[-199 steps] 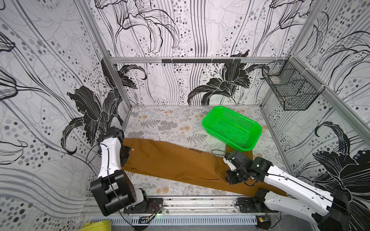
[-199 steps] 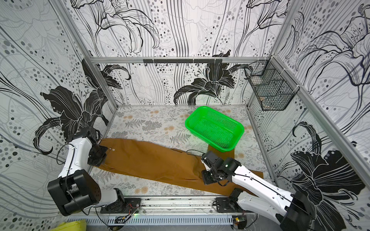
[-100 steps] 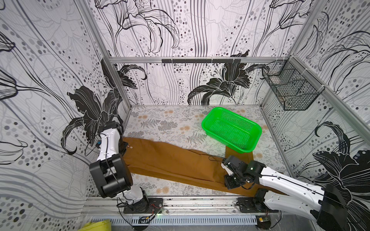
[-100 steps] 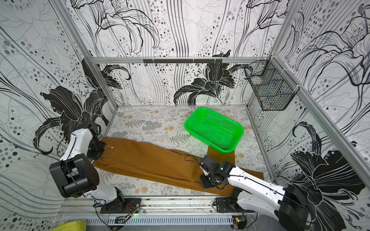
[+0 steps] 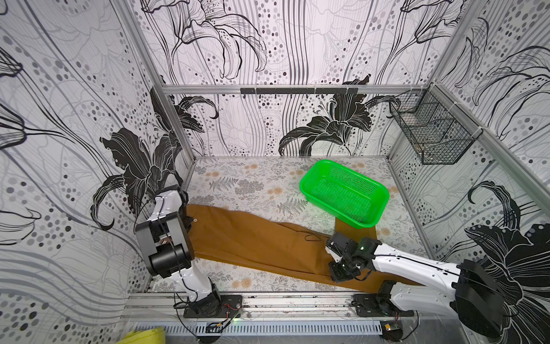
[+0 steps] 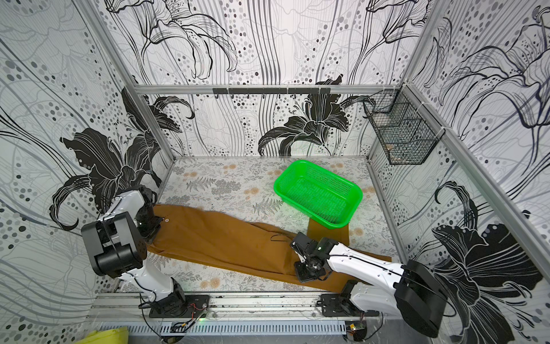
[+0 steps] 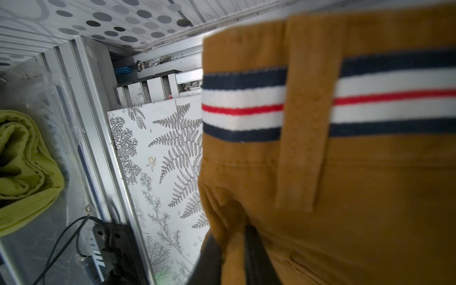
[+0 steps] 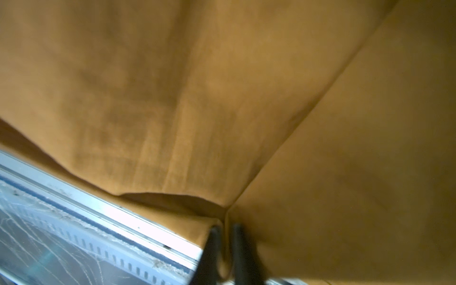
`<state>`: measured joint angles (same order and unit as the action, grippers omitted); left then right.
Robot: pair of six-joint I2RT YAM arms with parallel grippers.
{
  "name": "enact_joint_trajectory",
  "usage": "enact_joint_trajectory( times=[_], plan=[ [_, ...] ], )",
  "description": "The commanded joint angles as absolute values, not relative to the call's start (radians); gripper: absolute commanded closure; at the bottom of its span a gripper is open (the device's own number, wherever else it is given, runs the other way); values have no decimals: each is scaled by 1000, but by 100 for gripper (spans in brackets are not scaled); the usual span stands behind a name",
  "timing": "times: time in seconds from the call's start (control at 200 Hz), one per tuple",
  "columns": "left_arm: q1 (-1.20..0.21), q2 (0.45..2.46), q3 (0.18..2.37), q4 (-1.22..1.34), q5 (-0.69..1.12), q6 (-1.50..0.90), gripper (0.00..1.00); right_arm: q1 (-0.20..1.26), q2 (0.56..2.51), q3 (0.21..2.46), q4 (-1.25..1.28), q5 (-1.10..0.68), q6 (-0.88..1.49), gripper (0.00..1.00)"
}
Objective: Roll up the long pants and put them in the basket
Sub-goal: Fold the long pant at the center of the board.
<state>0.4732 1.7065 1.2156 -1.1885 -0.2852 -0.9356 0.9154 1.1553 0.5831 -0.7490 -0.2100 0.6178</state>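
The long pants lie stretched across the floral table in both top views. They are ochre brown, with the waistband at the left wall and the legs running right. One leg end lies under the green basket. My left gripper is at the waistband with a fold of brown cloth between its fingers, just below the striped band. My right gripper is on a leg near the front edge, its fingers close together on a ridge of cloth.
A green plastic basket stands at the back right of the table. A black wire basket hangs on the right wall. A yellow-green cloth lies outside the frame at the front left. The aluminium front rail runs just beside the right gripper.
My left arm's elbow has swung back from the front edge while its gripper stayed at the waistband. The right gripper has shifted slightly left and forward on the leg.
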Motion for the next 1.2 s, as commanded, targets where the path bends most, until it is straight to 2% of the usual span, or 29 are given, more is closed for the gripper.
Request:
enact_joint_trajectory(
  times=[0.0, 0.02, 0.05, 0.065, 0.095, 0.115, 0.125, 0.21, 0.375, 0.441, 0.571, 0.651, 0.806, 0.946, 1.041, 1.196],
  plan=[
    [480, 1703, 1241, -1142, -336, -944, 45, 923, 1144, 579, -800, -196, 630, 56],
    [480, 1698, 1243, -1145, -337, -943, 34, 923, 1135, 582, -805, -190, 632, 50],
    [479, 1685, 1242, -1147, -344, -943, 28, 923, 1119, 585, -811, -186, 632, 39],
    [481, 1678, 1241, -1147, -347, -944, 26, 923, 1112, 589, -815, -183, 631, 37],
    [480, 1665, 1242, -1147, -353, -942, 15, 923, 1095, 596, -826, -167, 633, 34],
    [480, 1654, 1241, -1148, -359, -942, 3, 923, 1083, 602, -833, -158, 635, 32],
    [480, 1650, 1241, -1150, -360, -941, 0, 923, 1076, 605, -836, -155, 636, 30],
    [479, 1620, 1258, -1169, -378, -942, 1, 923, 1016, 639, -850, -132, 634, 21],
    [476, 1553, 1276, -1169, -341, -930, 1, 923, 941, 759, -901, 13, 616, 19],
    [466, 1525, 1265, -1151, -300, -934, 1, 923, 957, 845, -936, 134, 622, 19],
    [417, 1486, 1211, -1068, -199, -957, 2, 917, 1064, 1039, -1017, 508, 652, 16],
    [377, 1493, 1191, -1022, -163, -973, 5, 846, 1154, 1150, -1074, 639, 669, 13],
    [335, 1546, 1158, -951, -90, -982, 8, 468, 1231, 1159, -1054, 483, 681, 12],
    [325, 1576, 1132, -914, -62, -977, 9, 232, 1201, 1085, -981, 360, 650, 12],
    [325, 1589, 1133, -907, -61, -966, 9, 153, 1215, 1055, -933, 305, 623, 12],
    [324, 1611, 1146, -900, -52, -956, 9, 137, 1310, 1042, -870, 272, 631, 12]
  ],
)
